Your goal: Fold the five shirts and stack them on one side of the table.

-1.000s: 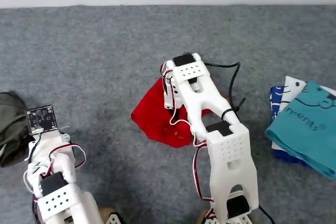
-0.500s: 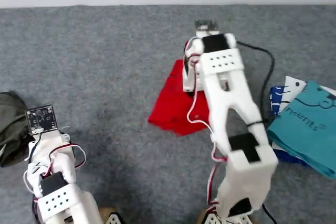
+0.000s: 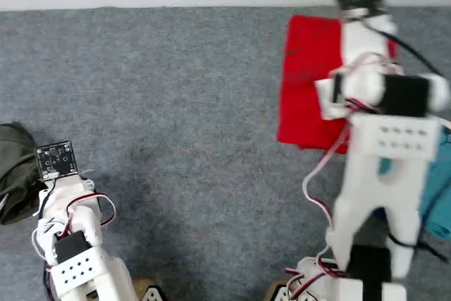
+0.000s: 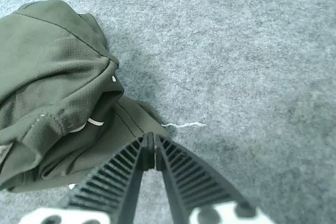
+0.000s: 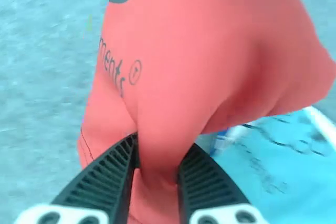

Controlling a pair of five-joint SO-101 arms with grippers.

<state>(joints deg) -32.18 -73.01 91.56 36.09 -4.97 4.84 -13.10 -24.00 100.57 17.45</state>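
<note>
Nearest to me, the left gripper [image 4: 155,156] sits low at the near left of the grey felt-like table [image 3: 176,89]. Its ribbed fingers are pressed together on nothing. Just beside its tip lies the dark olive mesh shirt [image 4: 52,77], bunched and creased at the table's left edge. I judge it unfolded and untouched.

Farther out on the right side, the right gripper [image 5: 157,156] has its fingers pinched on a gathered fold of the red printed shirt [image 5: 210,51]. The cloth drapes from the grip. In the high view it spreads as a rough rectangle near the table's far right, under that arm's wrist.

Under the hanging red cloth the right wrist view shows the teal printed shirt [image 5: 294,150] lying flat. A sliver of blue-and-white cloth [image 5: 226,136] shows at its edge. I take this for the stack on the right side.

Assessment: the task is partly done. The teal shirt is in the stack, with possibly one more beneath. The red shirt is in the gripper and not yet set down. The olive shirt has yet to be folded and stacked. I cannot account for all five shirts.
</note>
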